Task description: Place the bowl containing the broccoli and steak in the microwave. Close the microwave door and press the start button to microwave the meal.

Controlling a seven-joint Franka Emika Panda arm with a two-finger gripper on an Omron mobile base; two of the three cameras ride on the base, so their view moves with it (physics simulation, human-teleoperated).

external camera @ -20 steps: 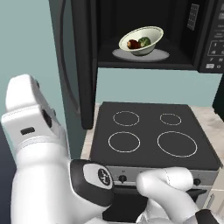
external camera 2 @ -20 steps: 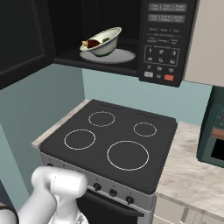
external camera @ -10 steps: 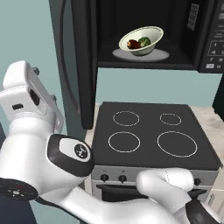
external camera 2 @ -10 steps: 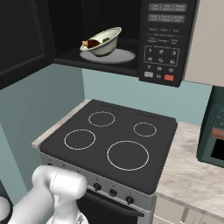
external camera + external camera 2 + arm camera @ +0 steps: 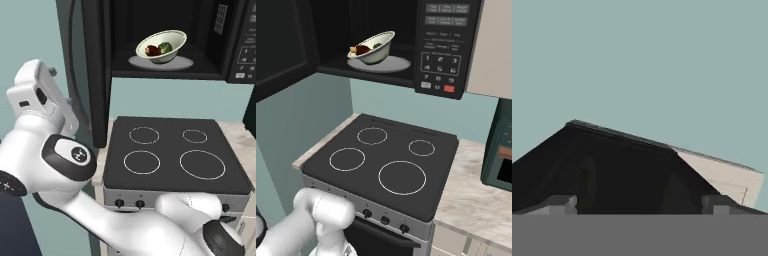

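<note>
While the jaws (image 5: 640,205) were held wide apart and empty, the black microwave door (image 5: 607,170) was seen ahead, upright, its tinted panel dark.

Cream bowl (image 5: 161,46) sits tilted on the glass plate inside the black microwave (image 5: 441,47), broccoli (image 5: 165,48) and steak (image 5: 152,50) inside it, door (image 5: 96,70) wide open.

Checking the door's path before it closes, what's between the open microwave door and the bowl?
Nothing: in the left base view the stretch from the microwave door to the bowl is bare dark microwave floor and the glass turntable.
</note>
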